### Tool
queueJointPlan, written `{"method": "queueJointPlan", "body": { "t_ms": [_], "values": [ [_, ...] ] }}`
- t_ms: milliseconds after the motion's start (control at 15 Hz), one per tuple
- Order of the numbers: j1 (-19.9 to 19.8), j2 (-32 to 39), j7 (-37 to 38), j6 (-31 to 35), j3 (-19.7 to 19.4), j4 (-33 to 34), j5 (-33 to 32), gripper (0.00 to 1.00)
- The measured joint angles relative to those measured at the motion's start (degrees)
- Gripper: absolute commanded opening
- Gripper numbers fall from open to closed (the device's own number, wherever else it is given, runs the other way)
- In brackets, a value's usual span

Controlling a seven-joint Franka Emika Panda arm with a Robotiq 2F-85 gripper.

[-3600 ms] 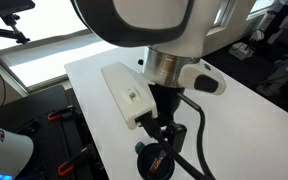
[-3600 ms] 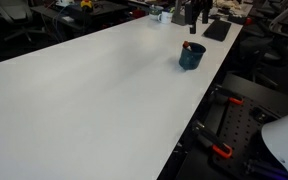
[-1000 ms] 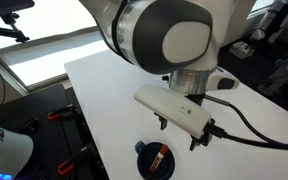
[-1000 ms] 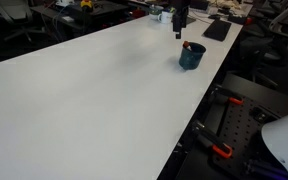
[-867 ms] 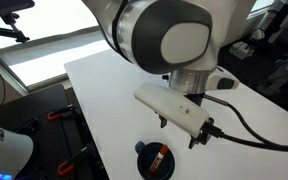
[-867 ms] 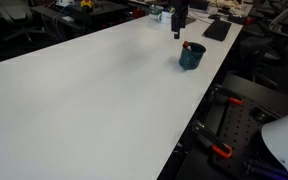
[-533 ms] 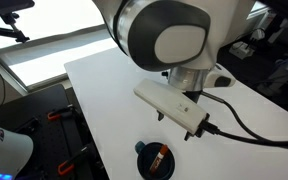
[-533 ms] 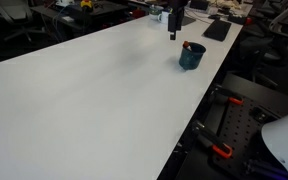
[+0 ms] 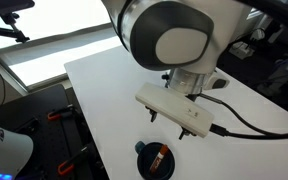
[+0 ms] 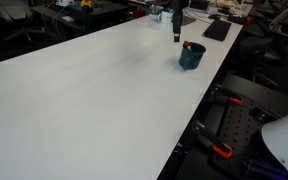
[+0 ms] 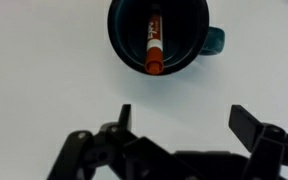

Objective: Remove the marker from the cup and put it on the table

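Observation:
The dark blue cup [image 11: 164,35] stands on the white table [image 11: 44,70] with the red-orange marker [image 11: 153,48] leaning inside it. The cup also shows near the table's edge in both exterior views [image 9: 155,160] [image 10: 191,55], with the marker poking up in it [image 9: 156,160] [image 10: 188,45]. My gripper [image 11: 184,118] [image 9: 167,128] [image 10: 177,35] is open and empty, its two dark fingers spread over bare table a little short of the cup. In both exterior views it hangs beside the cup.
A window and dark equipment lie beyond the table [image 9: 44,40]. Red-handled clamps and black gear sit below the table's edge [image 10: 224,150]. Cluttered desks stand at the far end [image 10: 84,8]. A black cable [image 9: 254,125] trails from my wrist.
The arm has come down and turned, then shifted slightly; the cup and marker have not moved. The gripper stays open and empty.

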Motion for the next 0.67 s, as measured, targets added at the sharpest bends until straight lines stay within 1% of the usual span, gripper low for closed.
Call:
{"method": "queueJointPlan", "body": {
  "t_ms": [333, 467, 667],
  "values": [
    [0.09, 0.00, -1.69, -10.16, -0.01, 2.60, -1.03, 1.00],
    [0.09, 0.01, -1.27, -12.47, -0.17, 3.42, -2.46, 1.00],
    [0.11, 0.21, 2.56, -13.67, -0.53, 4.01, -5.94, 1.00]
  ]
}}
